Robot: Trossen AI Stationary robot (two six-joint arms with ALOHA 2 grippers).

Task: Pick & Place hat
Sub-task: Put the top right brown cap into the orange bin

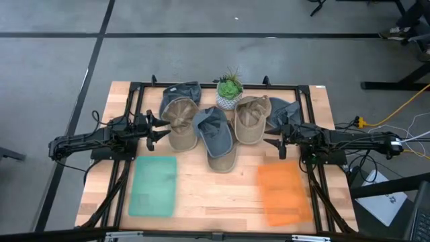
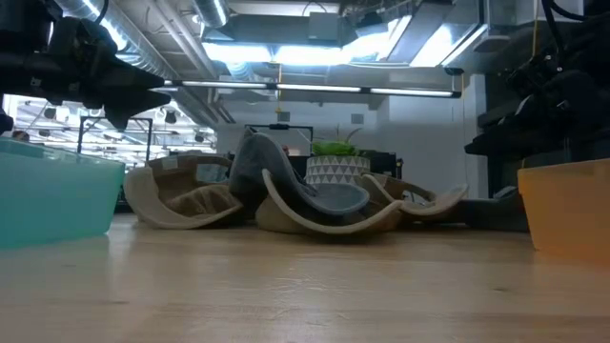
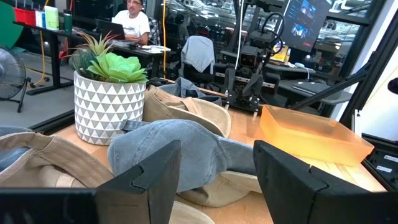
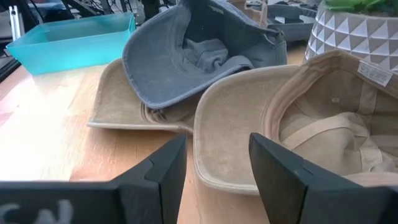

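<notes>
Denim and tan cloth made a loose heap at the middle of the table (image 1: 201,202), just in front of the potted plant (image 1: 230,91). I counted a blue cap (image 1: 213,131) lying upturned across a tan cap (image 1: 180,122) in the middle, another tan cap (image 1: 250,119) on each side of it, and darker caps tucked behind near the far rail. The teal tray (image 1: 153,185) sat on the near left and the orange tray (image 1: 282,193) on the near right.

My left gripper (image 1: 160,132) hovered at the left edge of the heap with its fingers spread apart and nothing between them, facing inward toward the tan cap just beside it. My right gripper (image 1: 274,142) hung at the right edge, fingers likewise apart and empty, with the right-hand tan cap's brim (image 4: 230,143) just ahead of it.

I judged nothing yet picked. Each arm had a tan cap nearest, lying straight inward from it; the blue cap lay between them with its long axis running from the far rail toward the near edge, resting on the middle tan cap, so it seemed the awkward one to start with.
</notes>
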